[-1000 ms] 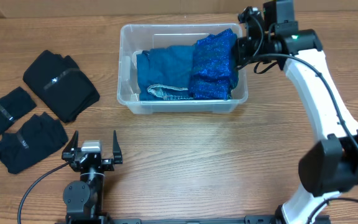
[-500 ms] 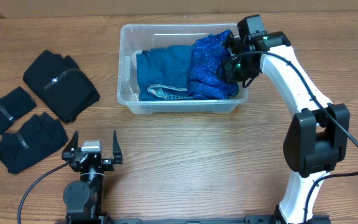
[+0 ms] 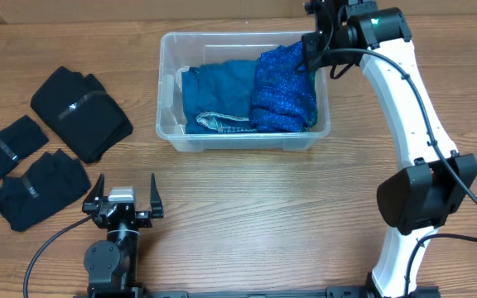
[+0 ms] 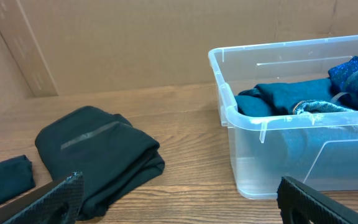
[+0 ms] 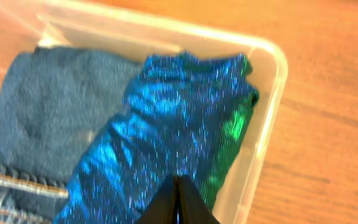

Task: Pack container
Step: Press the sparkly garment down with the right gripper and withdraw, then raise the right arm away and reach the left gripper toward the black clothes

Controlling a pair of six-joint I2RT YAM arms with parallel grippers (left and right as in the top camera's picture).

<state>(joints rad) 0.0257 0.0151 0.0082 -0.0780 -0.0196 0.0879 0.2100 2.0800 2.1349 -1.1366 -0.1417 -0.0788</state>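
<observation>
Right jaws closed above container (image 3: 162, 91) 3 o'clock end; long axis 9–3. Left jaws spread wide, nearer black garments (image 3: 81, 112) at their 11 o'clock.

No words, numbers or brand names clear enough to read anywhere. Nothing to read on the container (image 3: 238, 142), on the blue clothes (image 3: 222, 91) inside it, or on the black clothes (image 3: 81, 116) beside it. Grey strips on the black clothes, too blurry to tell.
</observation>
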